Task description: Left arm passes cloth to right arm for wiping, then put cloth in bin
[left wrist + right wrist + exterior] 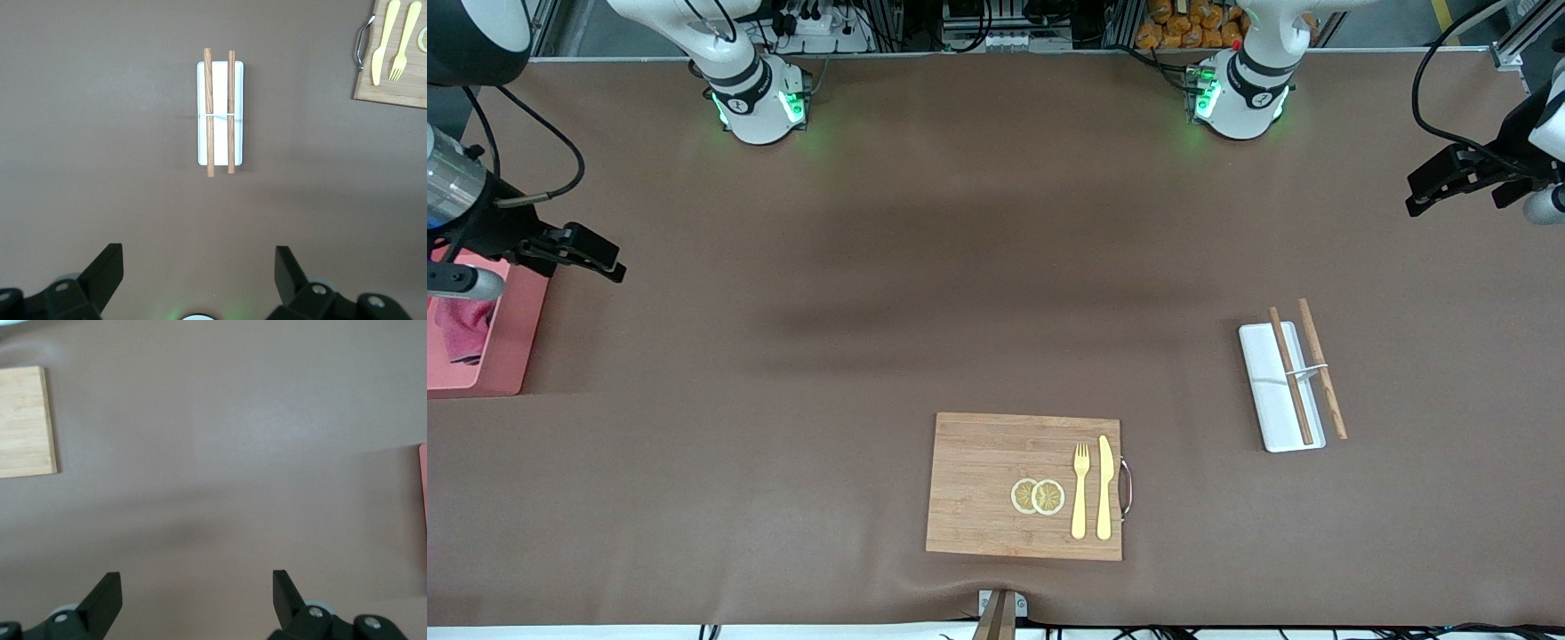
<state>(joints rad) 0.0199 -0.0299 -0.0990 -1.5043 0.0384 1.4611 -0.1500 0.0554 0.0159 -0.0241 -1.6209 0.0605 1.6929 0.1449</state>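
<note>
The magenta cloth (464, 329) lies inside the salmon-pink bin (511, 356) at the right arm's end of the table. My right gripper (591, 253) hangs open and empty above the table just beside the bin; its wrist view shows open fingers (107, 593) over bare mat and a sliver of the bin's edge (423, 487). My left gripper (1427, 191) is open and empty, raised at the left arm's end of the table; in its wrist view the gripper (199, 270) is over bare mat.
A wooden board (978, 462) with a fork (1080, 489), a knife (1105, 484) and two lemon slices (1038, 496) lies near the front edge. A flat white tray (1267, 391) with two wooden sticks (1320, 369) lies toward the left arm's end, also in the left wrist view (220, 73).
</note>
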